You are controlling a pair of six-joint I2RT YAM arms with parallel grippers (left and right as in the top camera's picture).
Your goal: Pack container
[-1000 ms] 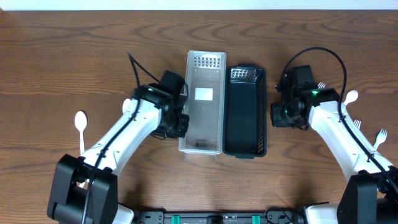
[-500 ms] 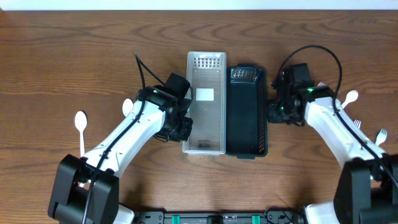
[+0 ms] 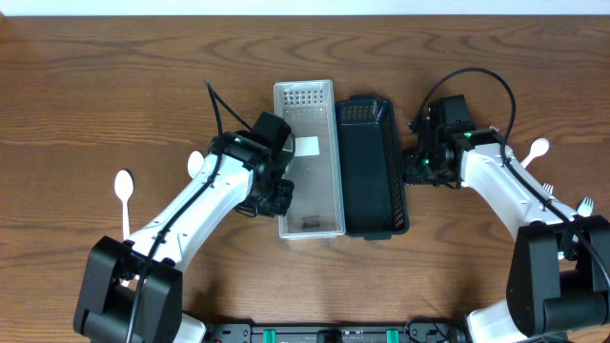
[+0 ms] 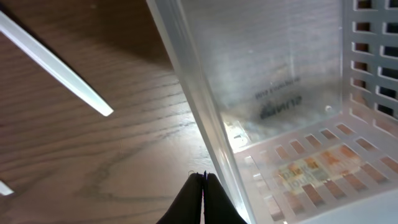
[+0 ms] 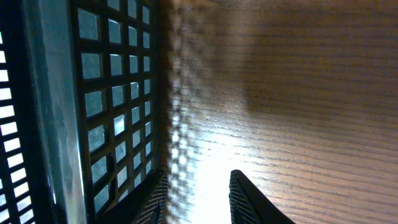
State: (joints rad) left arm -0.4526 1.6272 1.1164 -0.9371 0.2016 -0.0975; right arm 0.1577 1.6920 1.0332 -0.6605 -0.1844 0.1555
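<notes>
Clear container: it is lying lengthwise at the middle of the table, and you are seeing its long right wall touching the black container.
Black container: it is sitting just right of the clear one, tilted slightly, with its lattice wall filling the left of your right wrist view.
Left gripper: you are holding the fingers clenched tight together with nothing between them. The tips are hanging above the wood right beside the clear container's left wall, outside it.
Left gripper from overhead: it is hanging by the near half of that left wall.
Right gripper: you are keeping the fingers parted, with only bare wood showing in the gap.
Right fingers: one is sitting just beside the black container's outer right wall, the other is standing clear over the table. You cannot tell whether the near one is touching the wall.
Right gripper from overhead: it is sitting at the middle of that right wall.
Utensils: a white spoon is lying well left of the containers, and another spoon and a fork are lying far right.
</notes>
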